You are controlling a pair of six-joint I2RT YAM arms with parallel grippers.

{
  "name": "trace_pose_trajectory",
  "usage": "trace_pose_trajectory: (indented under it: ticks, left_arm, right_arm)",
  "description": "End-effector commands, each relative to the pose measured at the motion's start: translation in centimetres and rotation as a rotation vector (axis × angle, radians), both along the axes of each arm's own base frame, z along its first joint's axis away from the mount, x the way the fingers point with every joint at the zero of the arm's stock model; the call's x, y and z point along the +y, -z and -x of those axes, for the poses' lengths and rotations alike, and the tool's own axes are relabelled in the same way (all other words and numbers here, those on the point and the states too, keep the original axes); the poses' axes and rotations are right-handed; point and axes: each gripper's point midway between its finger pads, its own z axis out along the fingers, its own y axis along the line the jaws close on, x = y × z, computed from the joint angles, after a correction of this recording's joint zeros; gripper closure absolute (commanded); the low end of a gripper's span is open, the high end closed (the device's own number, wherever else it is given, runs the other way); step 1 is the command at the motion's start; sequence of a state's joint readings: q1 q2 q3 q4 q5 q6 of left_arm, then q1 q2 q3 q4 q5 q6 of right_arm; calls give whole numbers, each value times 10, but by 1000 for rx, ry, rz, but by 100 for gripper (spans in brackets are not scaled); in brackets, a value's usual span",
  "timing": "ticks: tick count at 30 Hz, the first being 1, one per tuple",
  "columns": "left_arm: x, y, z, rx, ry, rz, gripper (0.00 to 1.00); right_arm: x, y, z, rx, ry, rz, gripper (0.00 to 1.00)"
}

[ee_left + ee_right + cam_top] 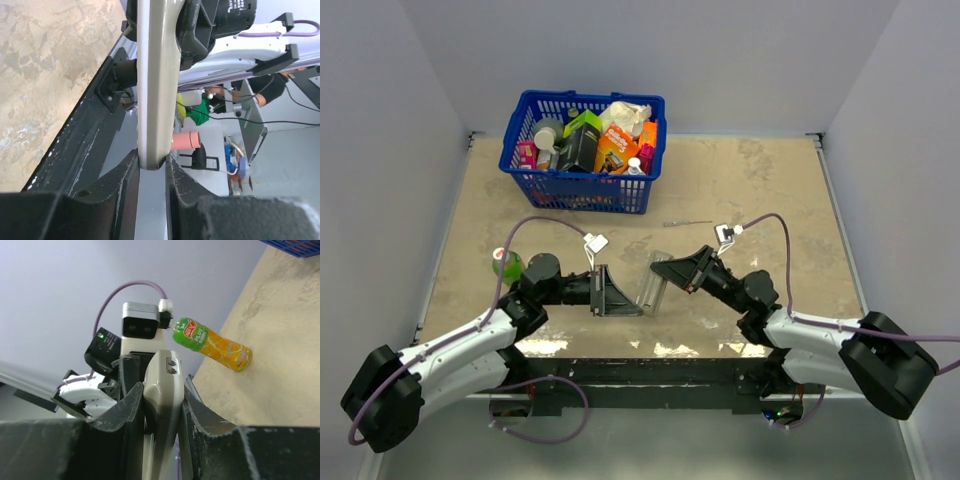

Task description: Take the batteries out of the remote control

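Grey-beige, slim and rectangular, the plastic remote control (157, 75) hangs over the near middle of the tan mottled table (770, 200). It is clamped from both sides: the black left gripper (152, 161) is closed on one end and the black right gripper (162, 390) on the other. No red-orange cylindrical batteries show anywhere, and the battery recess faces out of sight. They probably sit inside, so the whole unloading looks left to do.

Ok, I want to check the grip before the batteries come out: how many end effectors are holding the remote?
2. The left end effector is shut on one end of the remote, and the right end effector is shut on the opposite end.
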State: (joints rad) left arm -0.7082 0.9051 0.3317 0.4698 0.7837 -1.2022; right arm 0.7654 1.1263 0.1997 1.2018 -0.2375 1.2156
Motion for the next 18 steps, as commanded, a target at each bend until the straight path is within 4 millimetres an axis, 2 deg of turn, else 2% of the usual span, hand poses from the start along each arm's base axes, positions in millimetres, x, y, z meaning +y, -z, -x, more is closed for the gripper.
trace_pose_trajectory:
  ticks: [1,2,3,4,5,6,7,9,11,12,13,14,16,18]
  left_arm:
    - [-4,-21,-20,-161,-51,-57,59]
    - [0,-10,-20,-134,-58,-129,53]
    - [0,-20,-28,-212,-87,-144,49]
    - [2,-21,-31,-228,-100,-169,43]
    - [8,-13,-30,-207,-104,-226,41]
    - [10,-22,-38,-272,-135,-244,39]
    - [14,-17,-38,-268,-140,-291,36]
    - [19,-29,-50,-357,-180,-326,36]
    - [25,-28,-55,-392,-195,-381,36]
    - [28,-35,-63,-452,-221,-401,37]
    - [29,-33,-65,-468,-218,-429,38]
    - [30,-36,-66,-502,-216,-434,38]
    - [33,-46,-71,-639,-223,-441,37]
    - [39,-47,-77,-773,-250,-476,37]
  right_arm:
    - [6,7,-2,-30,-11,73,100]
    - [6,11,-4,-29,-12,94,100]
    - [6,16,-5,-16,-20,116,100]
    - [7,21,-5,-8,-32,130,100]
    - [7,23,-6,-2,-37,139,100]
    - [6,27,-10,10,-37,158,100]
    - [8,31,-8,20,-71,174,100]
    - [11,42,-10,51,-105,212,100]
    - [15,56,-4,85,-179,241,100]
    - [15,56,-3,81,-198,236,100]
    - [15,60,-2,97,-220,233,100]
    - [17,61,7,95,-283,232,100]
    - [20,70,11,118,-346,236,100]
    - [22,79,20,141,-430,244,100]
